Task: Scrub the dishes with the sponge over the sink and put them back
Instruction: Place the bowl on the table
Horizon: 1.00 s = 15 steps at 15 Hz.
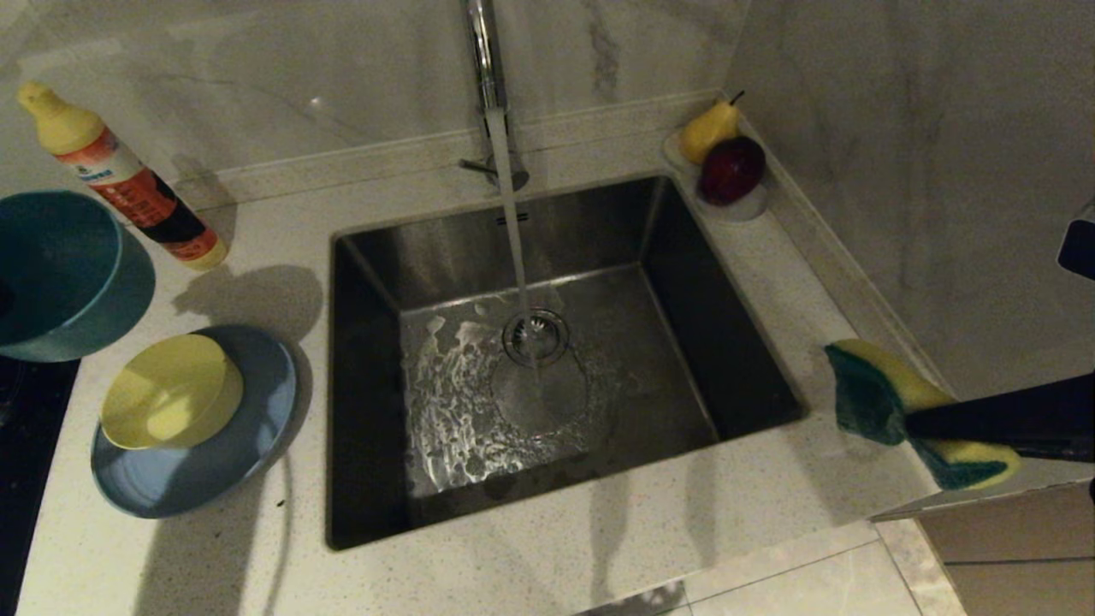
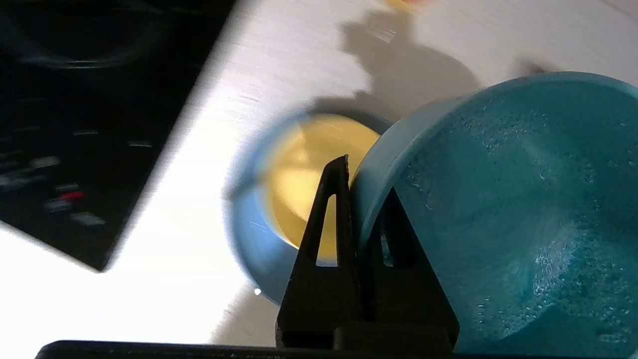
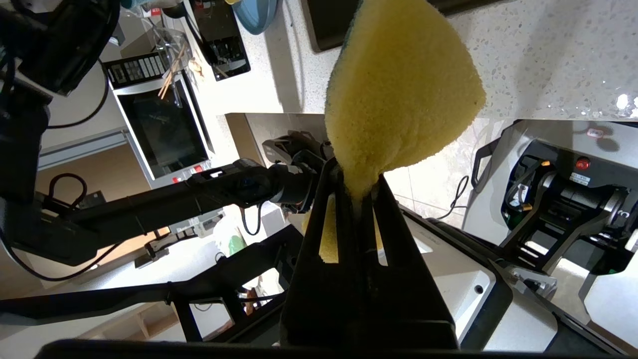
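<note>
Left of the sink (image 1: 565, 359), the left hand (image 2: 356, 199) pinches the teal bowl's (image 2: 498, 209) rim; the right hand (image 3: 356, 194) pinches the sponge (image 3: 398, 94).

Left claw (image 2: 356, 174) has its fingers pinched on the rim of the wet teal bowl (image 2: 498, 209), and right beneath it sit the upright pale-yellow bowl (image 1: 171, 391) and the light-blue round plate (image 1: 195, 466) — no clear drop there. Off toward the square steel sink (image 1: 547, 359) the basin is open apart from the chrome tap's (image 1: 489, 85) water stream in the middle. An orange-and-yellow detergent bottle (image 1: 128, 180) lies just behind the bowl.
</note>
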Tool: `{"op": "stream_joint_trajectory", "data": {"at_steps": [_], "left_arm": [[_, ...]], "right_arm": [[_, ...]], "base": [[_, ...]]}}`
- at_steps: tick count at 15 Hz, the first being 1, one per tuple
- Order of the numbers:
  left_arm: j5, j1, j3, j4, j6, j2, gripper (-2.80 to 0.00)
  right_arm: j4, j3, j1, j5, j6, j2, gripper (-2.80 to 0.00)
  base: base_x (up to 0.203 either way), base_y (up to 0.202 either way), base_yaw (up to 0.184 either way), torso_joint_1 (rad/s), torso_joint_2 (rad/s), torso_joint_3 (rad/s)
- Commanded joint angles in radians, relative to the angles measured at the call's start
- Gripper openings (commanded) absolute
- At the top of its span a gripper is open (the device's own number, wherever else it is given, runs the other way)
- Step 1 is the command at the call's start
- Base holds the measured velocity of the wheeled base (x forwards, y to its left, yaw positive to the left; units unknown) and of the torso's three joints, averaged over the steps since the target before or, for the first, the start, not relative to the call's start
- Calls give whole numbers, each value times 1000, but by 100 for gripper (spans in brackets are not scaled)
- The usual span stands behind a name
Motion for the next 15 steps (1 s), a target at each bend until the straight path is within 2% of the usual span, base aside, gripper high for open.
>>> {"op": "stream_joint_trajectory", "data": {"at_steps": [1, 6, 8, 11, 15], "left_arm": [[-1, 125, -7, -3, -10, 82, -280], [-16, 240, -17, -82, -34, 257, -280], [-50, 285, -44, -108, -66, 358, -280], [-96, 401, -135, -111, -109, 493, -280], [-166, 515, -214, -111, -166, 567, -280]], "right_arm": [[0, -1, 0, 4, 0, 11, -280], [-18, 54, 0, 5, -5, 22, -280], [-76, 76, 0, 17, -7, 43, -280], [-77, 73, 0, 21, -7, 42, -280], [-77, 99, 2, 47, -25, 37, -280]], "base": [[0, 0, 0, 0, 0, 0], [0, 0, 0, 0, 0, 0], [0, 0, 0, 0, 0, 0], [0, 0, 0, 0, 0, 0], [0, 0, 0, 0, 0, 0]]}}
